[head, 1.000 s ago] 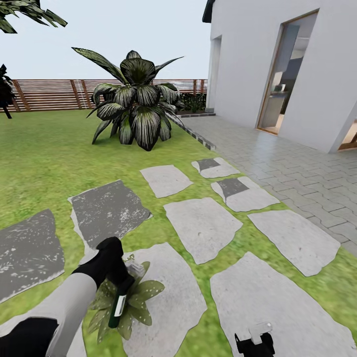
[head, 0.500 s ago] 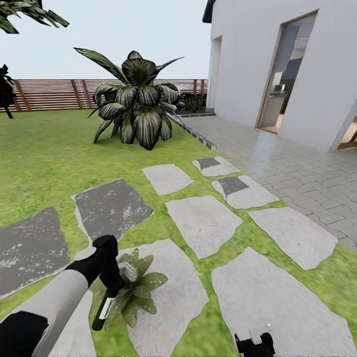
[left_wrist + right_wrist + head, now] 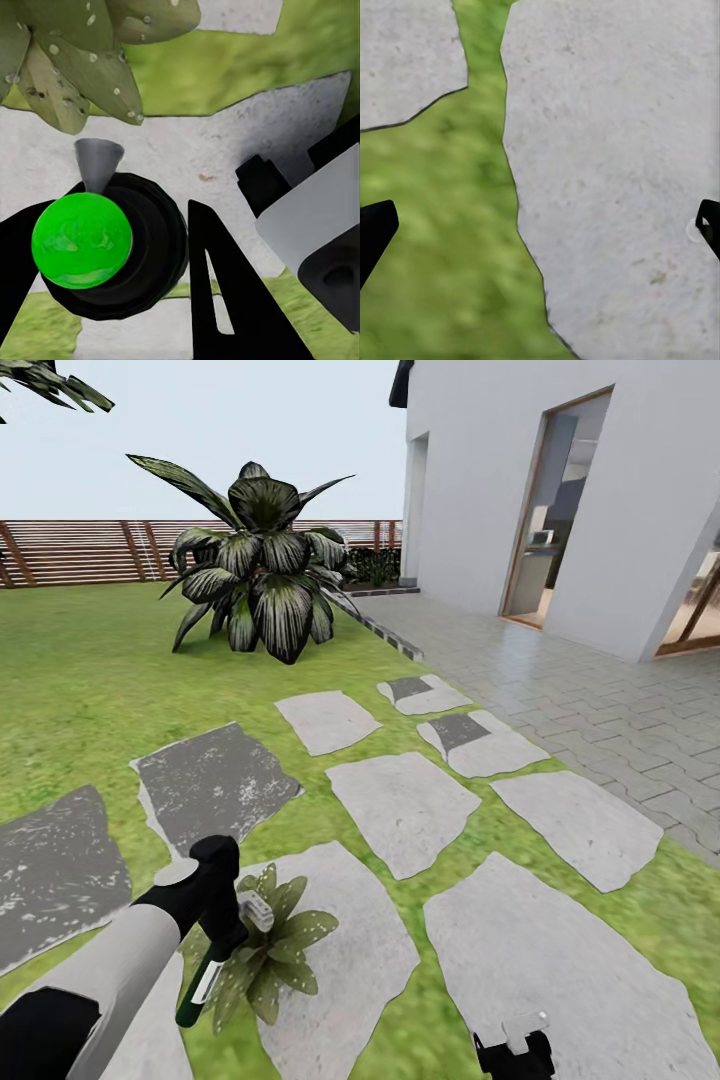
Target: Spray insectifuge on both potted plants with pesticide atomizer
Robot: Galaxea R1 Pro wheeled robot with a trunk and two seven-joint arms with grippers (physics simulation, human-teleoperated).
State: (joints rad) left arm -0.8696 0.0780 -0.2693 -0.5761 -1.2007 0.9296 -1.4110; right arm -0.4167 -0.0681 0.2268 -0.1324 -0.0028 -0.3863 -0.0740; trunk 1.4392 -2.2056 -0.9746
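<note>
Head view shows left fingers (image 3: 222, 938) clamped on the atomizer (image 3: 203, 980) just beside the plant (image 3: 270, 950), right fingers (image 3: 540, 225) apart; best aim the nozzle (image 3: 98, 163) squarely over the leaves.

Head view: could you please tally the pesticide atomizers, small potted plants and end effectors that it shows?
Pesticide atomizer: 1
Potted plant: 1
End effectors: 2, the left end effector and the right end effector
Total: 4
</note>
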